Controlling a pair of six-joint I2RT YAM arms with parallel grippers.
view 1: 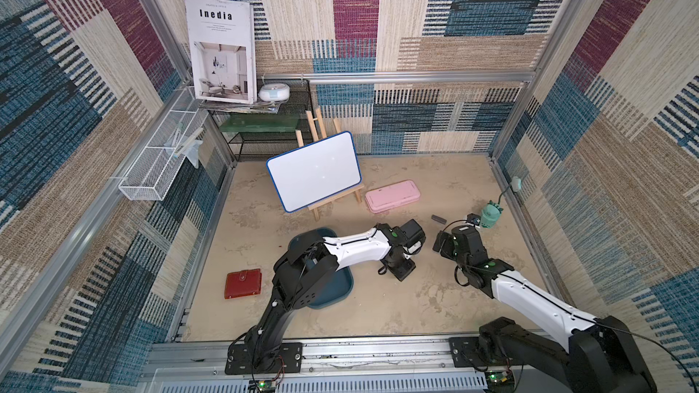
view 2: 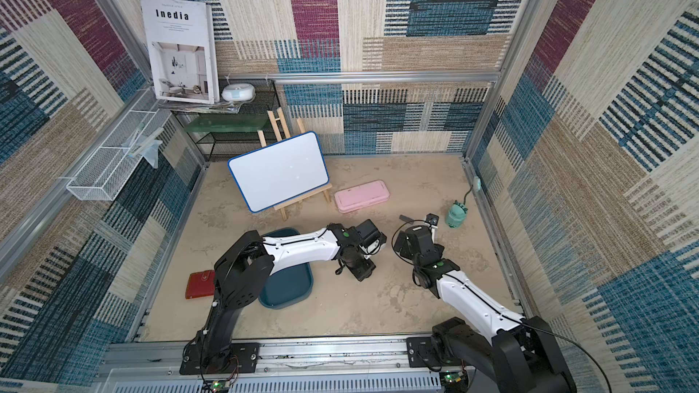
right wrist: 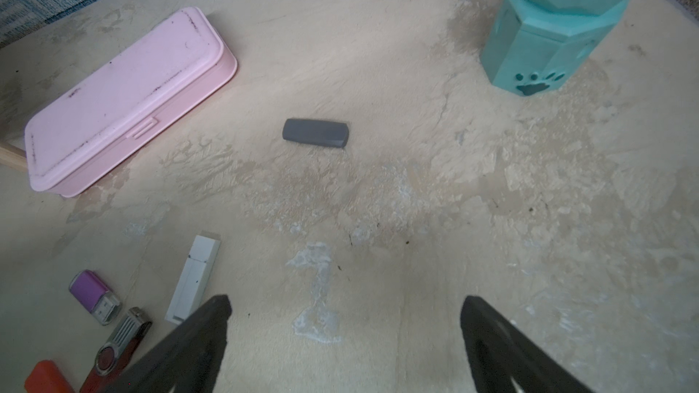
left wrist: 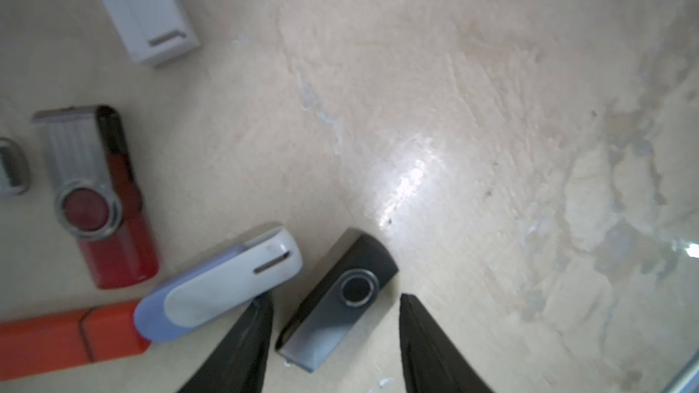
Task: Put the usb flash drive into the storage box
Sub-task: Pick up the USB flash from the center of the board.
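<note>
1. Your left gripper (left wrist: 333, 295) is open. Its fingers straddle the black usb flash drive (left wrist: 337, 298), which lies flat on the table (left wrist: 491, 107). There's a gap on each side, so no grip.
2. The storage box (view 1: 334, 289) sits left of that gripper and nearer, partly under the left arm. It shows in both top views.
3. Only the left wrist view shows the drive; in both top views the wrist covers it.
4. Your right gripper (right wrist: 344, 302) is wide open over the table, with a grey block (right wrist: 315, 133) farther off.
</note>
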